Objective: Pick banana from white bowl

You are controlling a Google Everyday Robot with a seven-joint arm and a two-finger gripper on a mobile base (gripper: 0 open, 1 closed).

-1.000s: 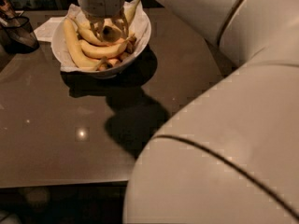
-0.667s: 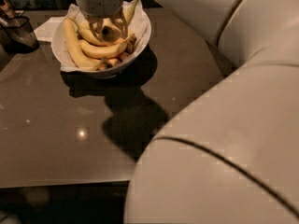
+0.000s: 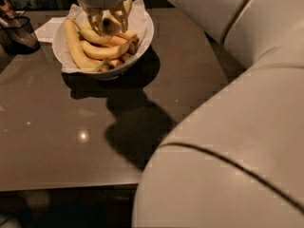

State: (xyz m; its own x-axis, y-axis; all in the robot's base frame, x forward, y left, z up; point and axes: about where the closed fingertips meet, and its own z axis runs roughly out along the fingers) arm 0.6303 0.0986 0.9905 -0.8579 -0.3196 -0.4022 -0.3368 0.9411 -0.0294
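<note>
My gripper [image 3: 109, 23] hangs inside the white bowl [image 3: 137, 51], directly over the top banana [image 3: 102, 38] lying left-to-right, and it grips a banana.

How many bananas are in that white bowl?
4 bananas at least, all in the white bowl: one curving along the left, one across the middle, one behind it, one under the gripper over the bowl. Others may hide beneath.

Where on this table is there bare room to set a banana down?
Bare tabletop runs in front of the white bowl to the near edge, and right of it up to the arm. Crowded: the bowl, full of bananas under the gripper, and the mesh basket corner.
</note>
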